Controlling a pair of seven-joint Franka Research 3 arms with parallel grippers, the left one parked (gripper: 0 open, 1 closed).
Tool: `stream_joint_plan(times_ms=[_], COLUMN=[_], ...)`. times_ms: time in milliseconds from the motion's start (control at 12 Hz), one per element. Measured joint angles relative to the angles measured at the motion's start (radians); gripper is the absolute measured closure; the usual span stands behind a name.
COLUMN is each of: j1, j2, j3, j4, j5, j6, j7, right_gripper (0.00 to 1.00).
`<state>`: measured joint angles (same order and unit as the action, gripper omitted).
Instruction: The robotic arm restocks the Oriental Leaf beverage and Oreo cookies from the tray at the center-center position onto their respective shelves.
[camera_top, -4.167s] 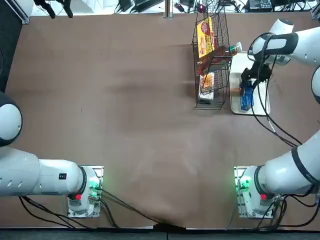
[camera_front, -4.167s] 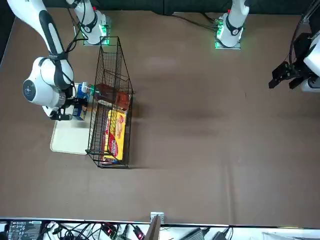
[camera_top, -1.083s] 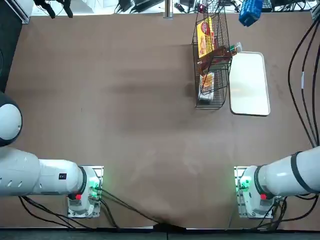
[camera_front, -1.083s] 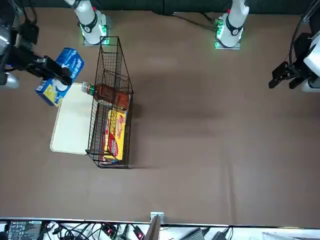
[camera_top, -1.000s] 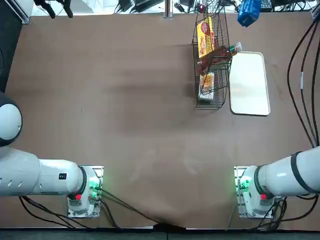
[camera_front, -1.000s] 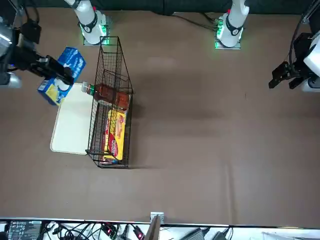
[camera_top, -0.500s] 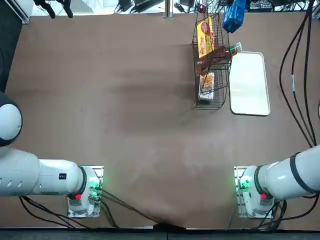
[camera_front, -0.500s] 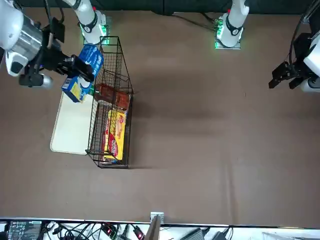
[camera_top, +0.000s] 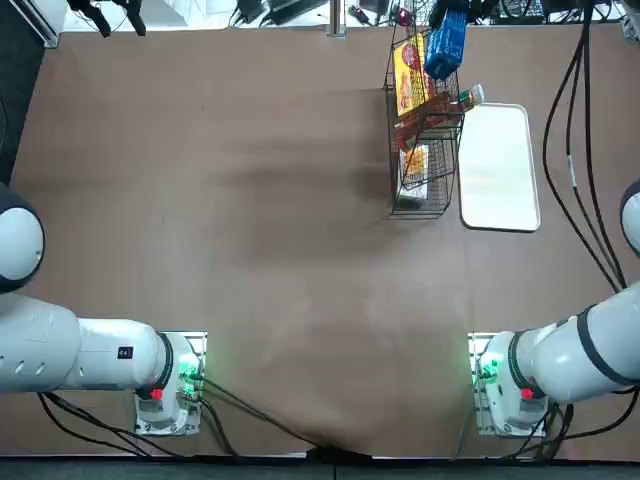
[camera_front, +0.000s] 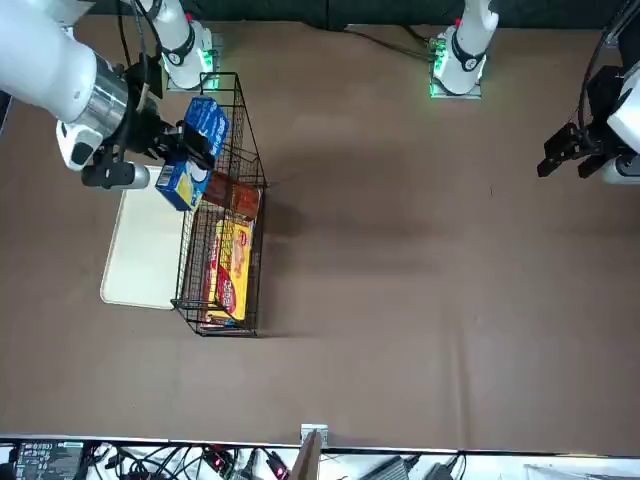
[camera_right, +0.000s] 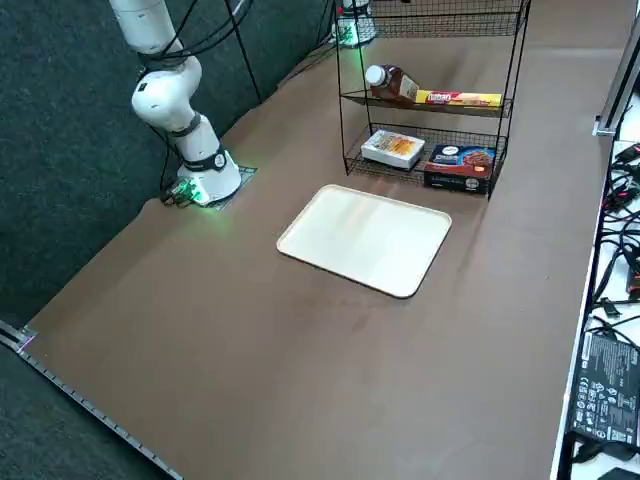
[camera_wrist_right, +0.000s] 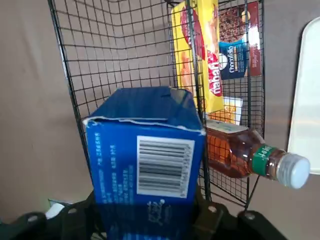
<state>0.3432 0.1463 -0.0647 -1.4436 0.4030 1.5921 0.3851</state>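
One blue Oreo box hangs pinched in the right gripper above the wire rack.
Amber tea bottle and yellow snack pack sit inside; white tray lies beside.

The yellow-red Nabati snack pack lies flat. On the level below it sit a blue-and-red chocolate box and a white box with orange print. Well apart from the pack are tangled black cables, a black label-bearing device and a metal post.
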Motion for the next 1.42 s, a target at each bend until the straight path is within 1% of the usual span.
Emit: stream_joint_plan(times_ms=[500, 667, 750, 833, 917, 1000, 1417], j1=[0.006, 0.006, 0.006, 0.006, 0.006, 0.006, 0.006], j2=[0.006, 0.008, 0.01, 0.015, 0.016, 0.017, 0.018], j3=[-0.001, -0.001, -0.001, -0.003, -0.003, -0.003, -0.004], j4=[0.0, 0.0, 0.0, 0.0, 0.0, 0.0, 0.001], j5=[-0.006, -0.006, -0.006, -0.006, -0.006, -0.006, -0.006], j6=[-0.003, -0.002, -0.001, 0.0, 0.001, 0.002, 0.007], j7=[-0.08, -0.082, -0.083, -0.084, -0.085, -0.085, -0.086], right_gripper=[0.38, 0.33, 0.32, 0.13, 0.02, 0.0, 0.0])
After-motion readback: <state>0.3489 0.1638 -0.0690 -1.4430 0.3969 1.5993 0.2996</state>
